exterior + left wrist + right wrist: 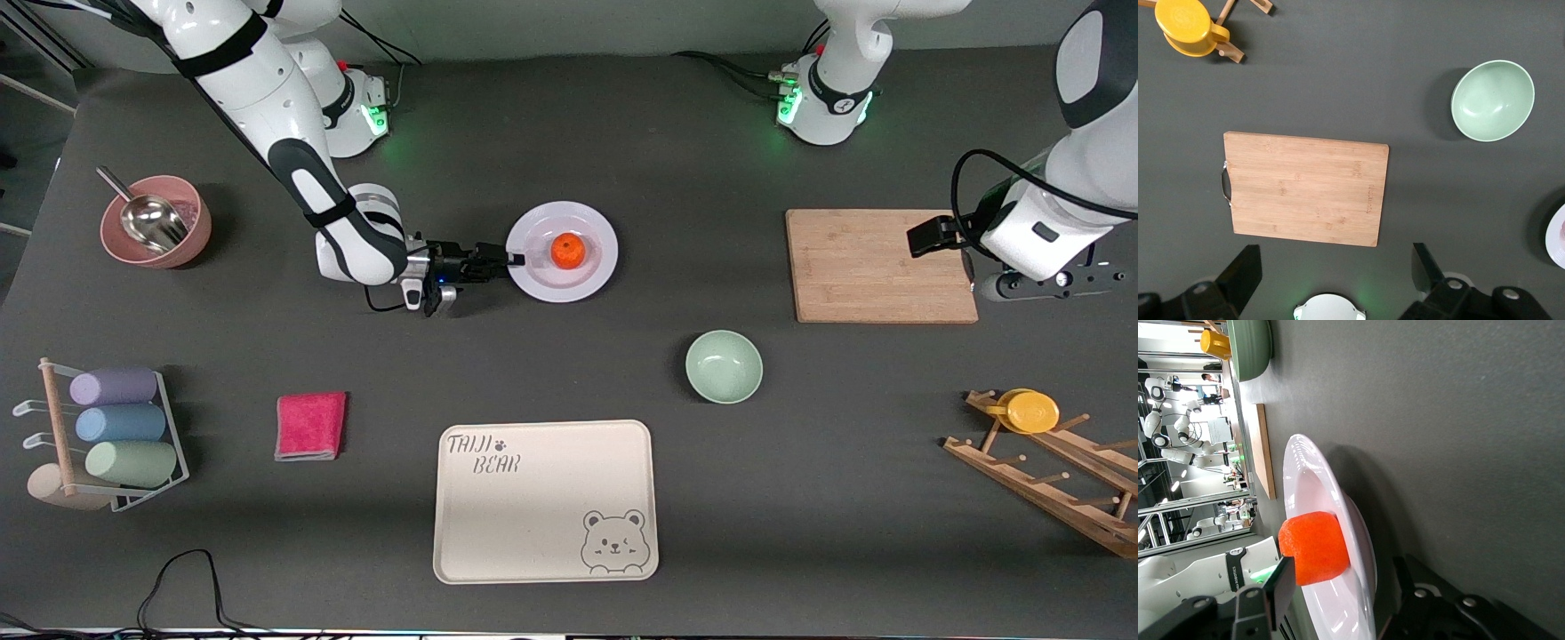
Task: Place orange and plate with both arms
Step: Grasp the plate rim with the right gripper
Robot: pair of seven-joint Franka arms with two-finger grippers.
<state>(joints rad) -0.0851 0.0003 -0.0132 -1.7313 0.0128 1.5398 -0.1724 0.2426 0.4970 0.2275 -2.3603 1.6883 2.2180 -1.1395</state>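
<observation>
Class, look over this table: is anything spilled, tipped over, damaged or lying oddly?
Nothing stands out. The orange sits upright in the plate, with the right gripper at the plate's rim. The green bowl stands upright, and the cutting board lies flat under the waiting left gripper.

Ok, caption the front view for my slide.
Right gripper straddles the rim of the plate holding the orange; left gripper waits over the cutting board.
</observation>
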